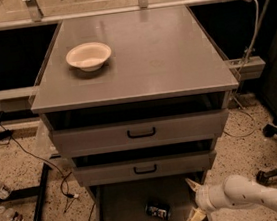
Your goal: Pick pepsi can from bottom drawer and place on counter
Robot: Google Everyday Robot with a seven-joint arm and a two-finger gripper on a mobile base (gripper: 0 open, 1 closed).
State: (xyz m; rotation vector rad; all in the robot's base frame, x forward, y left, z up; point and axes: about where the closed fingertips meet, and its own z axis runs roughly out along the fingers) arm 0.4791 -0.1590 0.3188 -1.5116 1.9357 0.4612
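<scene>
Across the top of the cabinet, the counter (162, 54) lies broad and mostly bare, so the put-down itself looks low risk. The only thing to hit there is the bowl (89, 56) near its back left.

Below it, two upper drawers (144, 168) stand over the bottom drawer (120, 210), which is pulled out at floor level. That overhang looks like the main hazard. The lower front sits just above the back of the tray, so a lift straight up from deep inside would likely knock the arm or the can against it.

The arm (249, 194) comes in low from the right, with the gripper (192, 201) at the drawer's right wall. Its jaws stand spread apart, holding nothing, one finger high and one low. A sideways sweep toward the can could catch that wall or scrape the drawer floor.

The can (157, 210) lies on its side on the drawer floor, near the middle, a little apart from the gripper and to its left. Lying down, it may roll or skid if one finger touches first, and a grip across its rounded side could slip.
</scene>
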